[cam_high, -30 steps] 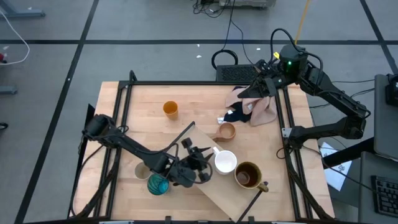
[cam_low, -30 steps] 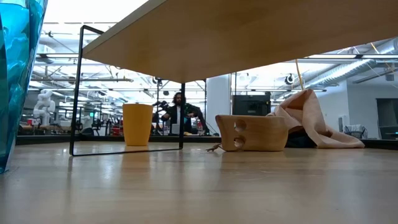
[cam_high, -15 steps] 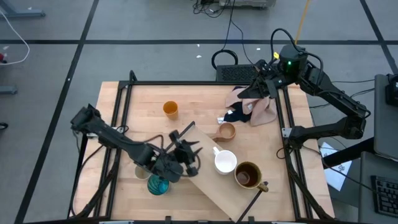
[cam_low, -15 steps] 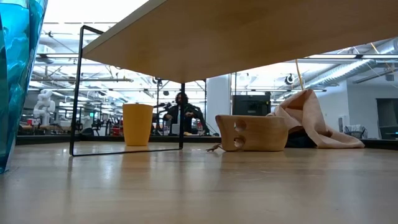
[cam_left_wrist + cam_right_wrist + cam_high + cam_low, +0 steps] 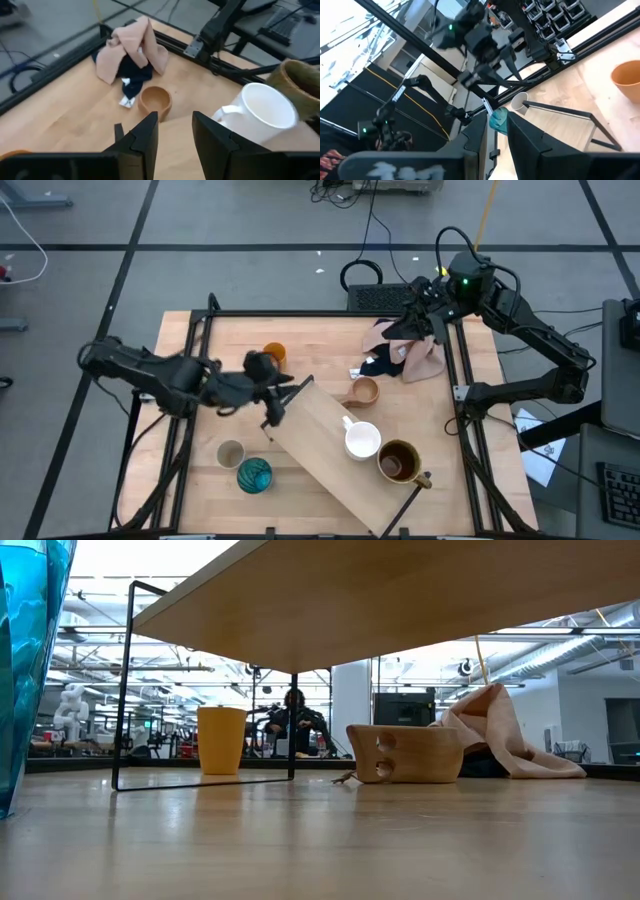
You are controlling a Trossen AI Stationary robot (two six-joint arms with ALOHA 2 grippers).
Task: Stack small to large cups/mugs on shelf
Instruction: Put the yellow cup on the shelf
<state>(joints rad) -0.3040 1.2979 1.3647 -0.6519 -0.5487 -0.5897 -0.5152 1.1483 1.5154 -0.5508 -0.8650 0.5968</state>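
The light wood shelf (image 5: 320, 450) stands slantwise on its dark end rails (image 5: 125, 690) over the table. The white mug (image 5: 362, 440) and dark brown mug (image 5: 398, 461) stand on it. The tan cup (image 5: 364, 391) sits on the table beyond it, the beige-grey cup (image 5: 231, 453) and teal cup (image 5: 254, 474) near its left side. My left gripper (image 5: 280, 402) hovers open at the shelf's far-left corner, its wrist half covering the orange cup (image 5: 275, 352). In its wrist view the open fingers (image 5: 150, 132) frame the tan cup (image 5: 155, 100). My right gripper (image 5: 424, 318) waits open at the far right.
A pink cloth (image 5: 418, 352) and a navy cloth (image 5: 383, 365) lie heaped at the table's far right, beside the tan cup. A dark metal frame (image 5: 455, 350) borders the table. Bare tabletop shows at the far middle (image 5: 320, 340). A person (image 5: 293, 720) stands in the room beyond.
My left gripper has drawn away from the teal cup at the shelf's near-left side. It has swung toward the table's far edge and now sits by the orange cup at the shelf's far-left corner. The teal cup stands uncovered. The right arm has kept still.
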